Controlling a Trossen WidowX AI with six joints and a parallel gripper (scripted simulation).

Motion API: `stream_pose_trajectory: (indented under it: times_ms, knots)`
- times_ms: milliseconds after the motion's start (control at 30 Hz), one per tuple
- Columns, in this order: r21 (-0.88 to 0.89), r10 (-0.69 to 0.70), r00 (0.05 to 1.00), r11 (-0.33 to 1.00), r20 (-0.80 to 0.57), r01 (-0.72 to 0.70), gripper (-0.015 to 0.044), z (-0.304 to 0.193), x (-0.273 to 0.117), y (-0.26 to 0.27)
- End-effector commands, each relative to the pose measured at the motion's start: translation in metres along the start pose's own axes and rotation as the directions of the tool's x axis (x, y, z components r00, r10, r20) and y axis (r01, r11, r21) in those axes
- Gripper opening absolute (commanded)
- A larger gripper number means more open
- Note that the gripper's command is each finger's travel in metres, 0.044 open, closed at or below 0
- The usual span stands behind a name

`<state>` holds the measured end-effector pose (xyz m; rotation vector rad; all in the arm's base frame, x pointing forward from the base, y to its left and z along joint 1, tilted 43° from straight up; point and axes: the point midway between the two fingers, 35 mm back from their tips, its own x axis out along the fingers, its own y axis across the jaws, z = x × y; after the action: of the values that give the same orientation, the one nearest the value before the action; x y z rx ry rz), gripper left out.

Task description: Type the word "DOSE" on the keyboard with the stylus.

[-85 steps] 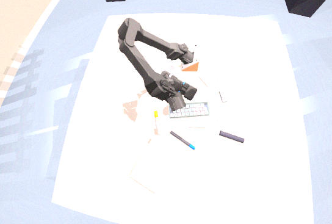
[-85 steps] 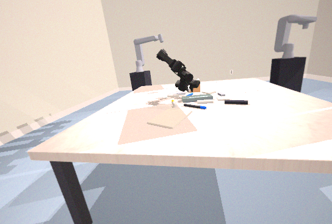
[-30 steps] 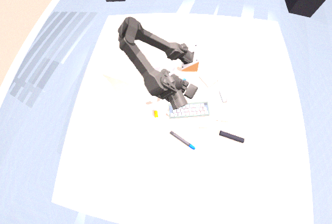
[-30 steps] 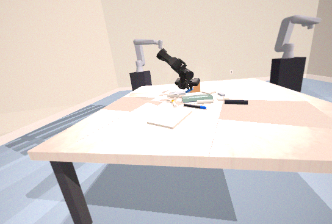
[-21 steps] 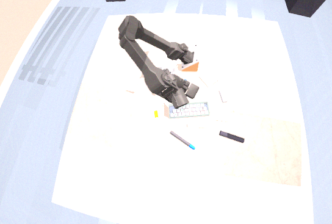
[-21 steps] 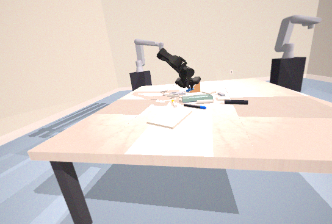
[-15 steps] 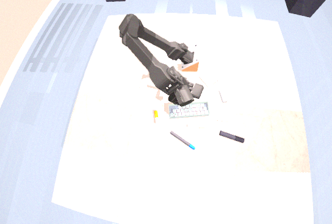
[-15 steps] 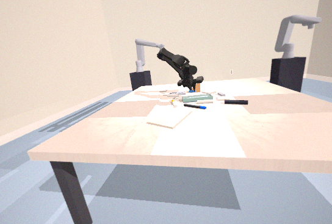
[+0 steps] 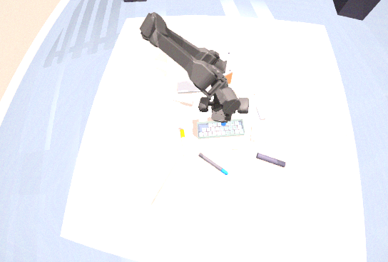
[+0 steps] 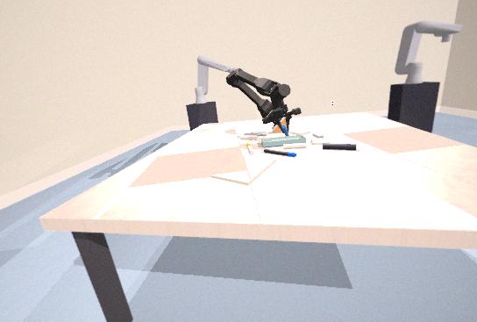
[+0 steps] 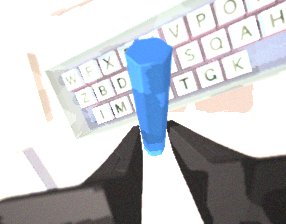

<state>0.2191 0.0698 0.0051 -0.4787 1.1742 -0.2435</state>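
end effector (image 9: pixel 223 121) (image 10: pixel 283 127) (image 11: pixel 155 137): clamped on blue stylus (image 9: pixel 223 123) (image 10: pixel 285 131) (image 11: pixel 151 80) | keyboard (image 9: pixel 221 135) (image 10: pixel 283 141) (image 11: pixel 69 117): beneath it, letter keys upward

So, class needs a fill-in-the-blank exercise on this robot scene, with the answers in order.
1. The gripper is shut on a stylus coloured ____.
2. The wrist view shows the stylus above the ____.
3. The marker on the desk is dark with one ____ end.

Missing words: blue; keyboard; blue
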Motion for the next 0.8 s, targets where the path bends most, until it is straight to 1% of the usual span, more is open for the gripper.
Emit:
stream_pose_trajectory:
  times_ms: [0, 167, 333, 767]
  knots:
    - [-0.07, 0.008, 0.994, 0.998, 0.105, -0.001, 0.0, 0.005, -0.001, 0.009]
    - [-0.145, 0.026, 0.968, 0.989, 0.251, 0.011, 0.0, 0.014, -0.007, 0.02]
    - [-0.204, 0.044, 0.922, 0.978, 0.384, 0.038, 0.0, 0.021, -0.017, 0.03]
    - [-0.274, 0.077, 0.744, 0.95, 0.664, 0.147, 0.0, 0.027, -0.052, 0.043]
